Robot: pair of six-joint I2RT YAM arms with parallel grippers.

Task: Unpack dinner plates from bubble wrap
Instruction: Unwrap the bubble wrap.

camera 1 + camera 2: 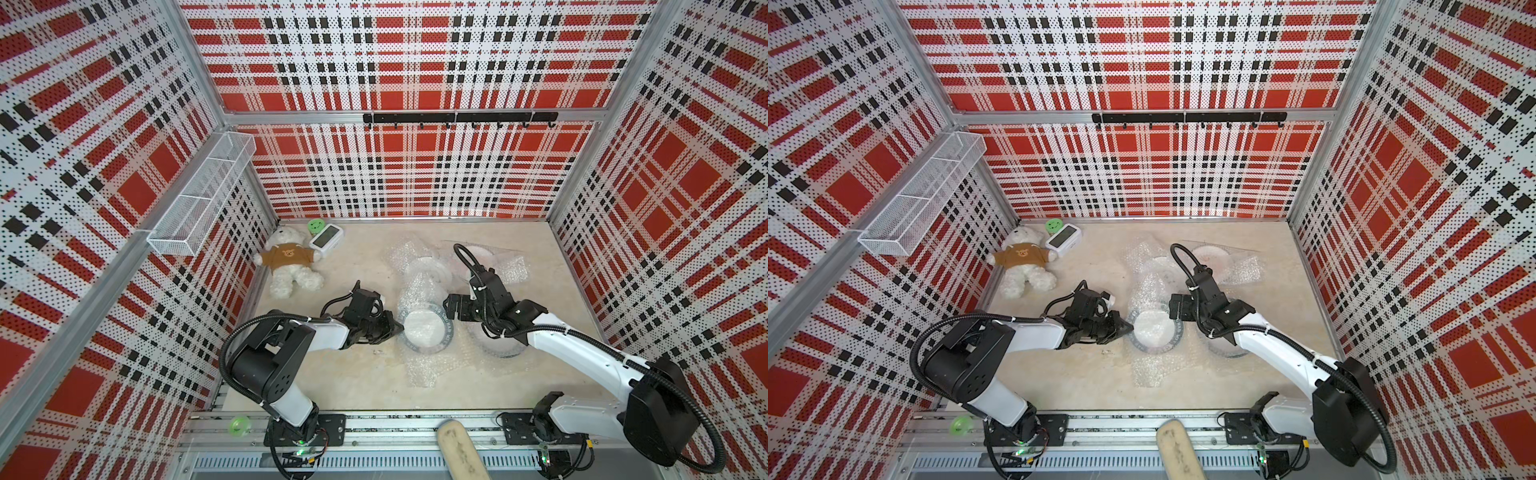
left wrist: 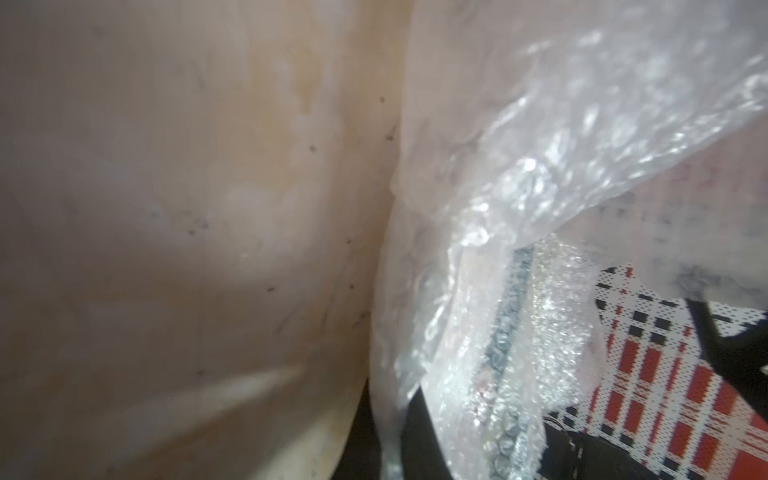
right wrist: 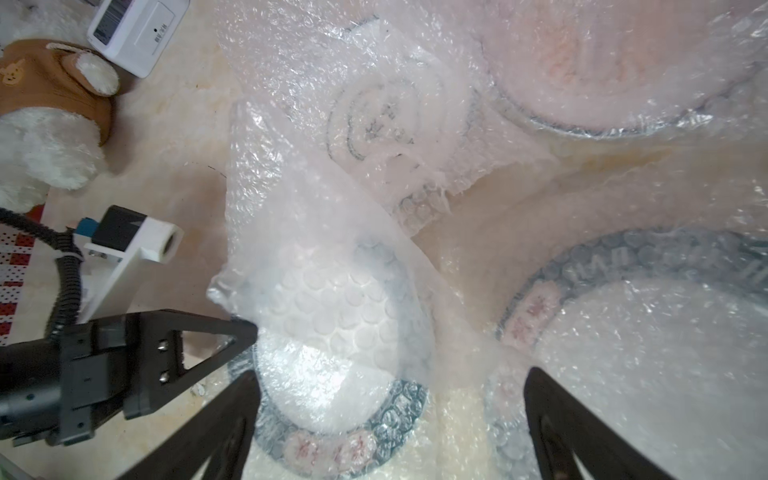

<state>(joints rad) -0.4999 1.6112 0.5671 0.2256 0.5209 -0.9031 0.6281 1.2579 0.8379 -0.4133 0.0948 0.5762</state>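
**A:** What's the setting?

**B:** A booth of perforated red, white and black plaid walls around a beige marbled tabletop. One white wire-mesh basket hangs on a side wall, and one black hook rail on the back wall.

**A:** Any clutter near the work?

**B:** Most of it is in the far corner, well apart from the plates. There is one white teddy bear in a brown sweater, with one white digital clock just beside it. A small green round thing sits behind the clock. A green roll and a beige oblong object sit at the front rail.

**A:** And the task's things?

**B:** Four round white dinner plates lie flat mid-table, all under clear, crinkly bubble wrap. Two carry dark lettered rim bands: the near banded plate and a second banded plate to its right. The right arm largely hides that second one in both top views. Farther back lie the emblem plate and the pinkish plate. The sheets overlap, so I cannot count them.

**A:** The grippers?

**B:** There are two. The left gripper is clenched on the wrap's edge at the near banded plate's left rim. In the right wrist view, a raised flap of the wrap stands over part of that plate. The right gripper hangs spread wide and empty above the same plate's right rim.
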